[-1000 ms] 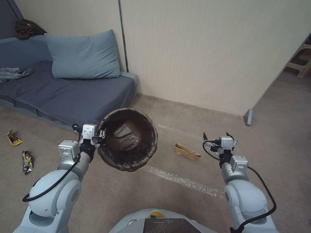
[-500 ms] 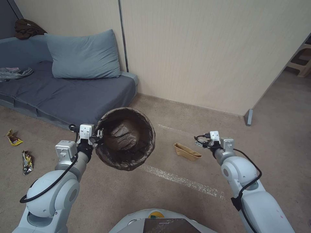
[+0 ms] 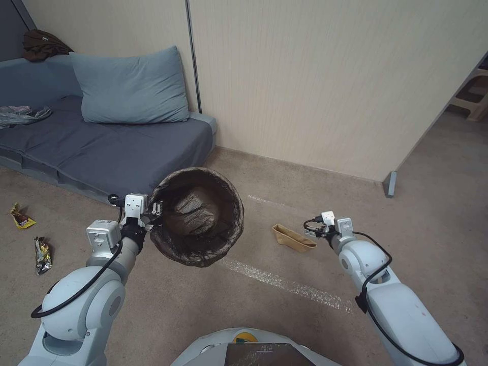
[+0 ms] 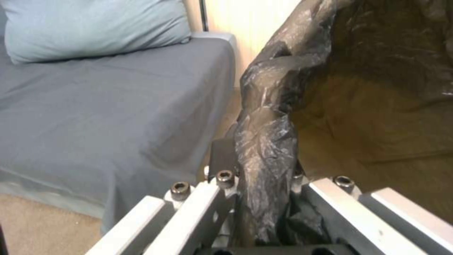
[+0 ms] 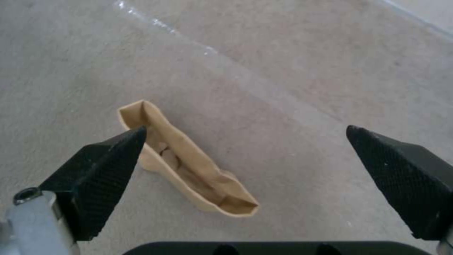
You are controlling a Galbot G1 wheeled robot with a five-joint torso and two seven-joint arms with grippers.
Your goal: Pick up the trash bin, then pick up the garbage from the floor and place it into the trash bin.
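Carpeted floor (image 3: 284, 315) lies beside a grey sofa (image 3: 101, 147). Left gripper (image 3: 155, 211) is clamped on the bag-lined rim of the trash bin (image 3: 195, 218), held clear of the floor. Right gripper (image 5: 245, 156) is spread wide, hovering over the tan paper bag (image 5: 189, 166) lying on the floor.

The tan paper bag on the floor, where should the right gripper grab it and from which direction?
Probably from above, pinching the tan paper bag across its narrow middle. It lies flat and long on the carpet, with thin walls that should collapse together. The right gripper hangs open over it, but its fingers look set along the length, so a wrist turn seems needed.
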